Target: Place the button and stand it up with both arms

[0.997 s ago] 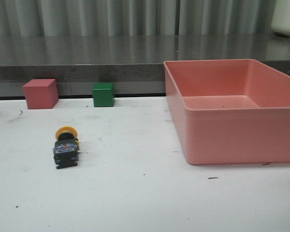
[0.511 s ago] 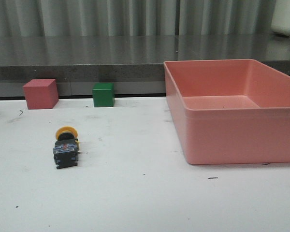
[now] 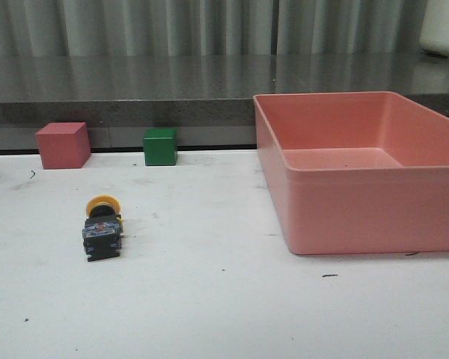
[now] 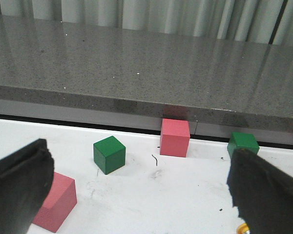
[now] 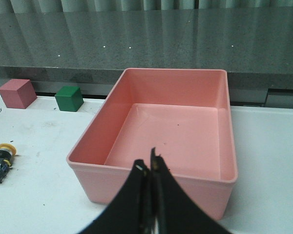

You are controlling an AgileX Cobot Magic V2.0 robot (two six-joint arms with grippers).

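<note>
1. The button [image 3: 102,229] lies on its side on the white table [image 3: 209,299], left of centre in the front view, yellow cap pointing toward the back wall and dark blocky base toward the camera.
2. No gripper touches it; it sits alone, well apart from everything else on the table.
3. Behind it, against the grey ledge, stand a red cube [image 3: 62,145] and a green cube [image 3: 160,146], near each other but not touching.
4. To the right sits a pink bin [image 3: 359,217], open-topped, nothing visible inside.
5. The left gripper [image 4: 136,195] hangs above the table with its fingers [image 4: 261,187] spread wide, holding nothing; two more cubes, one green [image 4: 109,154] and one red [image 4: 56,201], show in its view.
6. The right gripper [image 5: 149,195] hovers short of the pink bin, fingertips pressed together with nothing between them.
</note>
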